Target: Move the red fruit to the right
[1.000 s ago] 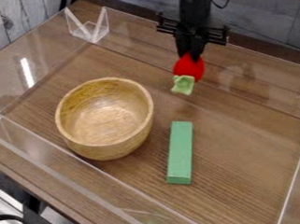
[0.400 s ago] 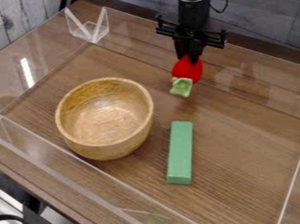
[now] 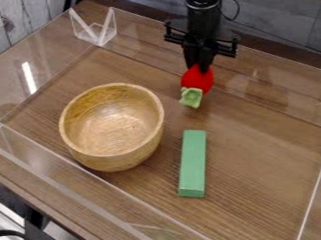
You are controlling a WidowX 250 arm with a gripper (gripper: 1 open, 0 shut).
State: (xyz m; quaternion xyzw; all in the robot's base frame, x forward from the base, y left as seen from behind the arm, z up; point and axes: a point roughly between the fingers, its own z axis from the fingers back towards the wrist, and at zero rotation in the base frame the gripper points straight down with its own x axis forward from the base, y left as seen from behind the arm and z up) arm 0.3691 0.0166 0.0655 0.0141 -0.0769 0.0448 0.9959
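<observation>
The red fruit (image 3: 194, 84), a small matte red toy with a pale green leafy top pointing down toward the table, hangs at the back middle of the wooden tabletop. My gripper (image 3: 198, 70) points straight down over it and is shut on the fruit's red body. The black arm rises from there out of the top of the view. The leafy end sits at or just above the wood; I cannot tell whether it touches.
A round wooden bowl (image 3: 113, 124) stands at the left middle. A long green block (image 3: 192, 163) lies in front of the fruit. Clear plastic walls (image 3: 27, 68) ring the table, with a raised corner piece (image 3: 92, 27) at the back left.
The gripper with the red fruit has shifted very slightly left and down; the bowl and green block have stayed put.
</observation>
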